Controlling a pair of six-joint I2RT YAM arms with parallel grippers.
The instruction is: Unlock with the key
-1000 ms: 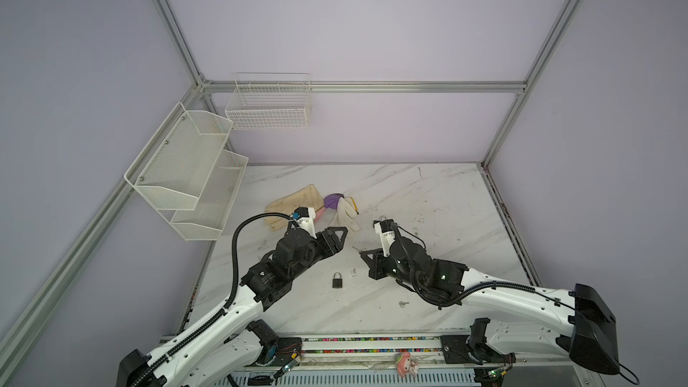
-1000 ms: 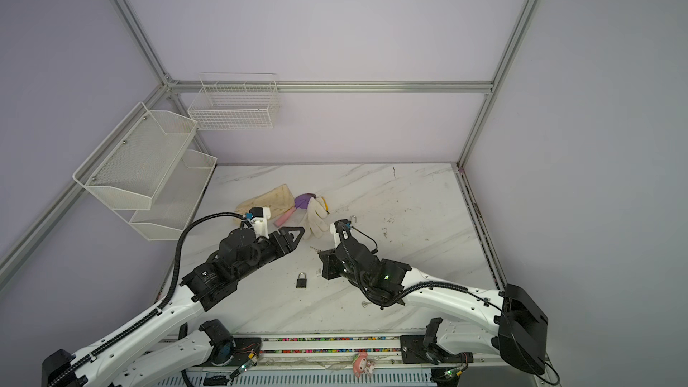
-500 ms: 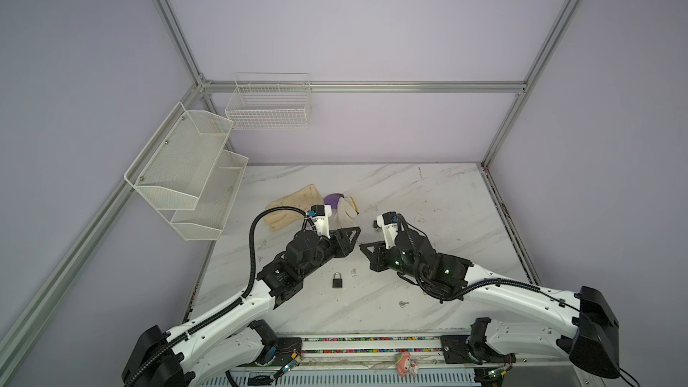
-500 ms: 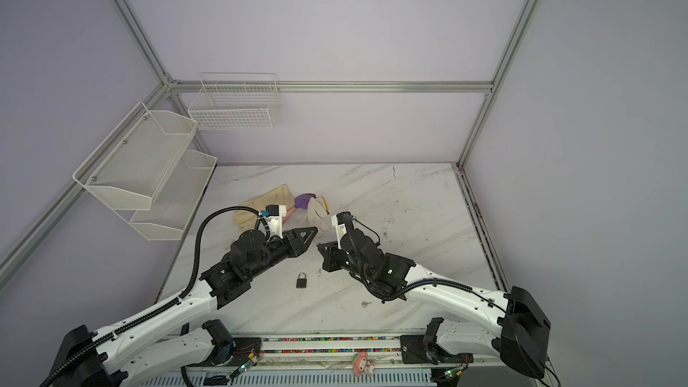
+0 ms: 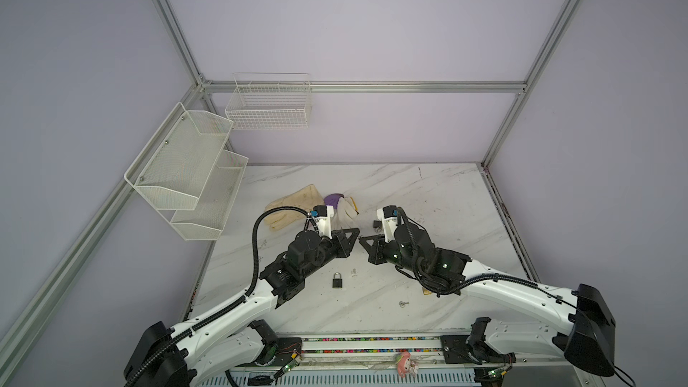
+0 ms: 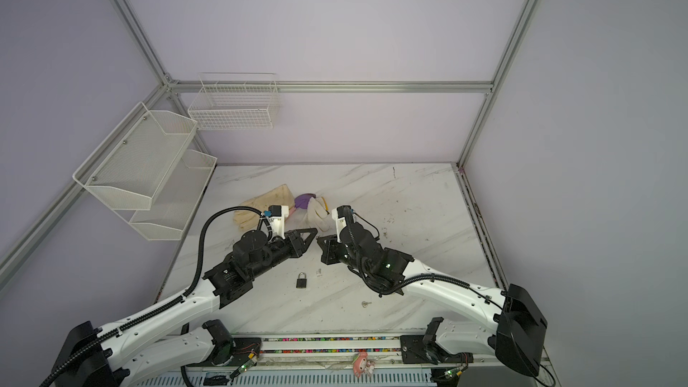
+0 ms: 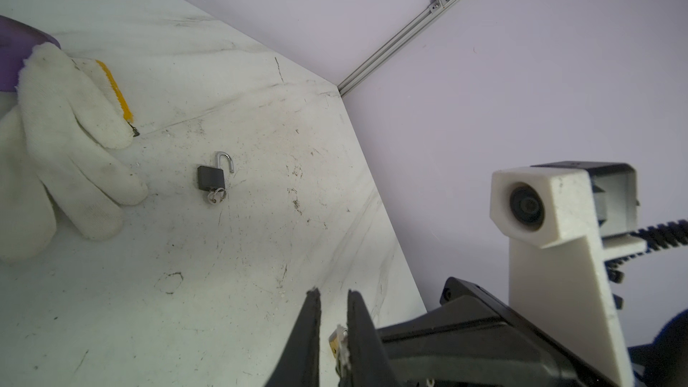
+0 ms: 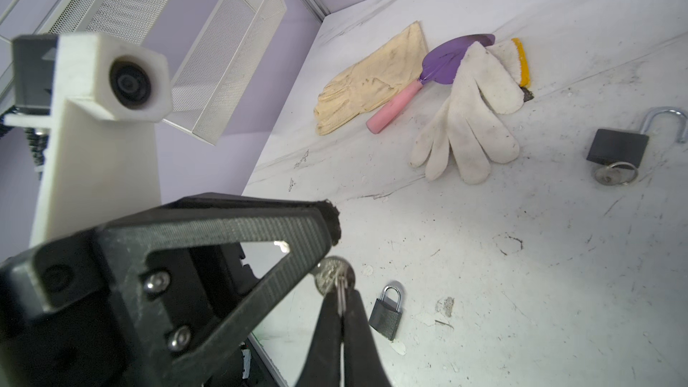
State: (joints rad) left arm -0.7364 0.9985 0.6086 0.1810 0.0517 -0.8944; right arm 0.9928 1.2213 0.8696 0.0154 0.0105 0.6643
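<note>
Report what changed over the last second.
The left tool swung right toward the middle, jaws narrowing, and now faces the right tool tip to tip. The right tool shifted slightly up the view, still pinching the key. The shut padlock and open padlock stayed put.

no text readable — none anywhere

Lilac walls [image 5: 372,13], aluminium frame [image 5: 372,87], white mesh shelves [image 5: 186,173], wire basket [image 5: 268,113], marble tabletop [image 5: 428,195].

Left hand [image 5: 356,232], right hand [image 5: 361,240] tip to tip; right clamped.
</note>
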